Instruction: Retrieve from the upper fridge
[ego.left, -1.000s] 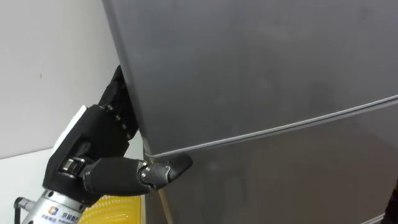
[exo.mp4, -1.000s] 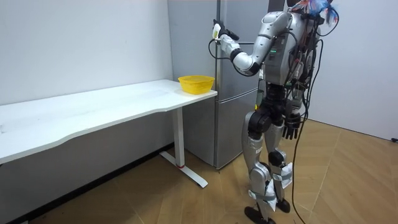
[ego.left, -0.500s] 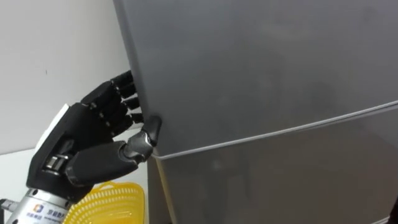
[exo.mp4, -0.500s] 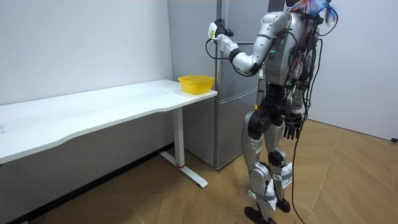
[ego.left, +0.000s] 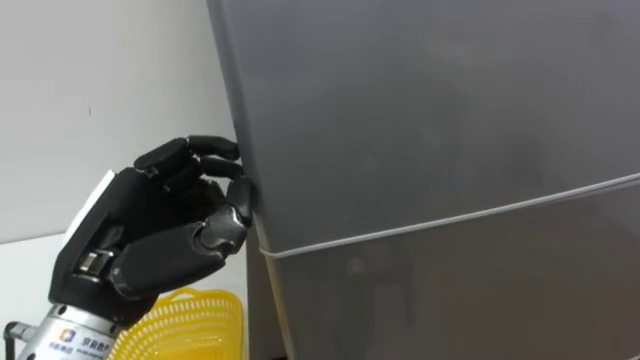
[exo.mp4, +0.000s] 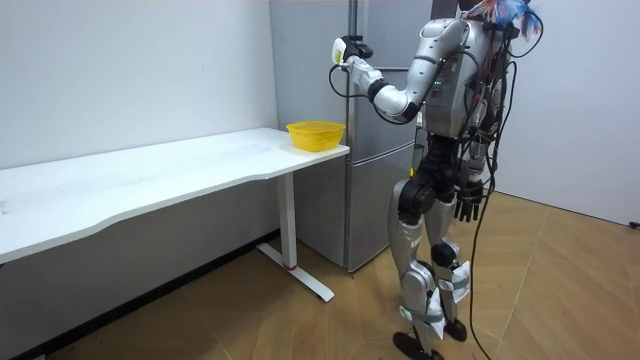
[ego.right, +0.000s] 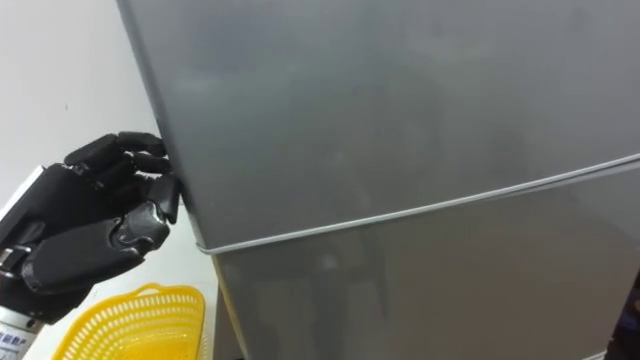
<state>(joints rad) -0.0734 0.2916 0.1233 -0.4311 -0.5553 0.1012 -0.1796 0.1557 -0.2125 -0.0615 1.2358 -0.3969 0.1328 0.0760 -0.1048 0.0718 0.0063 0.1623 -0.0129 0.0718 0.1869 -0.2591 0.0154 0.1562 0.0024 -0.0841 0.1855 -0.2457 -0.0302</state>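
The grey fridge stands right in front of me, its upper door (ego.left: 430, 110) closed above the seam to the lower door (ego.left: 450, 290). My black left hand (ego.left: 165, 225) is raised at the upper door's left edge, just above the seam. Its fingers are curled onto that edge and the thumb presses the door's front corner. In the room view I stand upright before the fridge (exo.mp4: 385, 150) with the left hand (exo.mp4: 347, 50) up at the door. My right hand (exo.mp4: 468, 205) hangs by my thigh with straight fingers.
A yellow mesh basket (ego.left: 185, 325) sits below my left hand on the end of a long white table (exo.mp4: 150, 175) that stands to the left of the fridge. A white wall (ego.left: 90, 90) runs behind the table. Wooden floor lies around me.
The left hand's fingers went from straight along the fridge's side to curled on the upper door's edge, and its thumb drew back from the door's front. The door has stayed closed.
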